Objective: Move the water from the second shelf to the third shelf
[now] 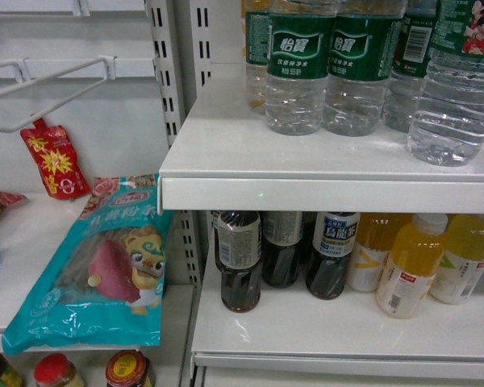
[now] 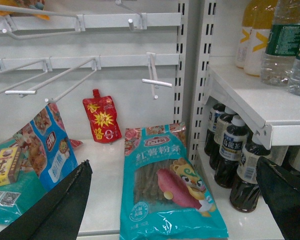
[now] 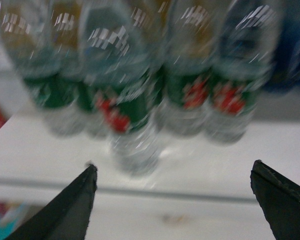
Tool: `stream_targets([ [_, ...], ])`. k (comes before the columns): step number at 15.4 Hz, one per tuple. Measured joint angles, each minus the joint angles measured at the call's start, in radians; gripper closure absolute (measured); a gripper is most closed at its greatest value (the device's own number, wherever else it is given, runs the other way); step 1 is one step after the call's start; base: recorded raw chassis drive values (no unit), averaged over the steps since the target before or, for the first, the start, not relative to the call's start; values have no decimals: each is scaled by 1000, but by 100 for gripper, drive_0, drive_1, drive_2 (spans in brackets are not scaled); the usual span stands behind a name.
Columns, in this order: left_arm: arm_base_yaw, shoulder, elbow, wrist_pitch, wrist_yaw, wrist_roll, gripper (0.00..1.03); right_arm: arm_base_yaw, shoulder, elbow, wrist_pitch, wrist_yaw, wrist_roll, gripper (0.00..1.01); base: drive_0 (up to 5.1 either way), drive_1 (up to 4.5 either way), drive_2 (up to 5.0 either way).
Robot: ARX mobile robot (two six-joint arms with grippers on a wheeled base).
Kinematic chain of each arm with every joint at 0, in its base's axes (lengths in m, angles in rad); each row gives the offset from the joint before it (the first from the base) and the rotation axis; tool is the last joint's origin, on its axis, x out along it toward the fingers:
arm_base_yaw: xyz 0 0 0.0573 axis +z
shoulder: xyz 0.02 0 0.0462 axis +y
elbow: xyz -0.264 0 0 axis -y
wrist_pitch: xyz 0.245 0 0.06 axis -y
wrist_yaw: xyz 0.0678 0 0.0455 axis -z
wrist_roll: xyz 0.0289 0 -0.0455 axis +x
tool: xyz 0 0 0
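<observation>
R end effector (image 3: 172, 200): spread wide, empty, facing water (image 3: 132, 120) on shelf (image 3: 190, 150) | L end effector (image 2: 175, 200): spread wide, empty, facing noodle bag (image 2: 167, 185)

The water (image 3: 135, 125) is a clear ribbed plastic bottle with a dark green wraparound label bearing red figures. It stands upright on the white shelf (image 3: 200, 165), ahead of the right end effector (image 3: 172, 175) and a little left of its midline, apart from both fingers. It stands foremost, with more such bottles behind, all blurred.
</observation>
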Motion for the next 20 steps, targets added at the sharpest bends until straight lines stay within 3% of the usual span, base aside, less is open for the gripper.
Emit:
stream_targets([
  [1, 0, 0, 0, 0, 0, 0, 5, -8, -93, -121, 219, 100, -21, 19, 0, 0, 0],
  [2, 0, 0, 0, -1, 0, 0, 5, -12, -210, -230, 299, 131, -26, 31, 0, 0, 0],
  [6, 0, 0, 0, 0, 0, 0, 5, -11, -672, -432, 4, 133, -39, 83, 0, 0, 0],
  [7, 0, 0, 0, 0, 0, 0, 5, -11, -792, -485, 0, 134, -40, 98, 0, 0, 0],
  [20, 0, 0, 0, -1, -2, 0, 5, -11, -925, -655, 33, 134, -43, 99, 0, 0, 0],
])
